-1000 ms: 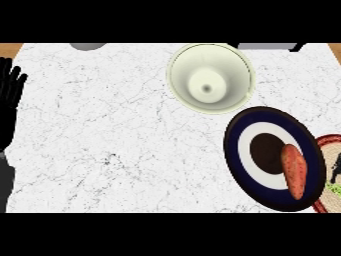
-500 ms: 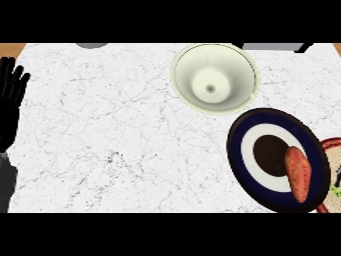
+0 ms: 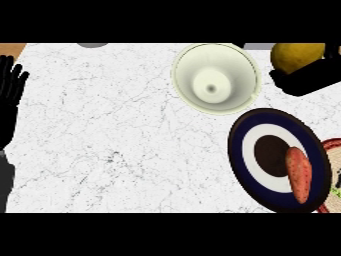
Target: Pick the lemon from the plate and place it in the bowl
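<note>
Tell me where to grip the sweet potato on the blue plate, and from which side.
Grip the sweet potato across its middle, from straight above. It lies flat on the dark blue plate, long and narrow, so thumb and fingers fit on its two long sides. The right hand, nearest, is curled round the lemon.

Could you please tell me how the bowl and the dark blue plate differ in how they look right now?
The bowl is pale cream and holds nothing; the plate is dark blue with a white ring and carries an orange sweet potato. The bowl sits farther up the counter, the plate nearer the lower right. Both are round.
</note>
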Robot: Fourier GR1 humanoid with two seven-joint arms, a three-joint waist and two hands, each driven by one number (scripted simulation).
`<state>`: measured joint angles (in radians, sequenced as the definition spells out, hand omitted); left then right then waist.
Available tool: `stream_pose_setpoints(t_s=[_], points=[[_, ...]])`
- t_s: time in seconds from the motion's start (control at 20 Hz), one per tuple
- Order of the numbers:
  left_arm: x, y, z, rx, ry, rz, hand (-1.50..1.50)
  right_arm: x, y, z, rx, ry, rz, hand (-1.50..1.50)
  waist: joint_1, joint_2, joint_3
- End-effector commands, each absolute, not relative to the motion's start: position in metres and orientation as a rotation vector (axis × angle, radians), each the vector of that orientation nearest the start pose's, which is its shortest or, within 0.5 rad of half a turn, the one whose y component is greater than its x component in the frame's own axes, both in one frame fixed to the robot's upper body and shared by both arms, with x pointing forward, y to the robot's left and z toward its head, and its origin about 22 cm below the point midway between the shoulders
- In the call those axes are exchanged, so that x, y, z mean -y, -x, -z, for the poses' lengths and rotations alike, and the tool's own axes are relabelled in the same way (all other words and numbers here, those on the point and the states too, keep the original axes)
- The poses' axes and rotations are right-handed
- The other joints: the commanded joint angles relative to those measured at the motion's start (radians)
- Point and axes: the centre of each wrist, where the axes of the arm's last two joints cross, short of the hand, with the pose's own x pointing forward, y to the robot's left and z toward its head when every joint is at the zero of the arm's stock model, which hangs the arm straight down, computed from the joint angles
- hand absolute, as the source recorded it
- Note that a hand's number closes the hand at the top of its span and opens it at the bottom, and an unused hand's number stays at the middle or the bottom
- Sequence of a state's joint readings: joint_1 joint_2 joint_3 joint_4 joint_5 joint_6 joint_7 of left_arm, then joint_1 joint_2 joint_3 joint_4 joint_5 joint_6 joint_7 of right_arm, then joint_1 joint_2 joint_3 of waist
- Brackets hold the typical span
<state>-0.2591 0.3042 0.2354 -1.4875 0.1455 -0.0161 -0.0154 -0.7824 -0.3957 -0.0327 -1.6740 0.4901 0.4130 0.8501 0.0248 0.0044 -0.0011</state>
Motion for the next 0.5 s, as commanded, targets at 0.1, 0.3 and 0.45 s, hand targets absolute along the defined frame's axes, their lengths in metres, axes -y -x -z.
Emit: stream_pose_setpoints(t_s=[0.1,0.3,0.45], points=[[-0.333,-0.294,-0.096,1.799,-0.2,-0.001,0.0,0.18,-0.378,-0.234,1.306,0.809,-0.716,1.5,0.001,0.0,0.001],[-0.324,-0.297,-0.087,1.806,-0.231,-0.008,0.0,0.15,-0.388,-0.19,1.299,0.822,-0.736,1.5,-0.007,0.0,0.001],[-0.325,-0.298,-0.085,1.791,-0.229,-0.023,0.0,0.16,-0.408,-0.173,1.226,0.919,-0.747,1.5,-0.005,0.001,0.001]])
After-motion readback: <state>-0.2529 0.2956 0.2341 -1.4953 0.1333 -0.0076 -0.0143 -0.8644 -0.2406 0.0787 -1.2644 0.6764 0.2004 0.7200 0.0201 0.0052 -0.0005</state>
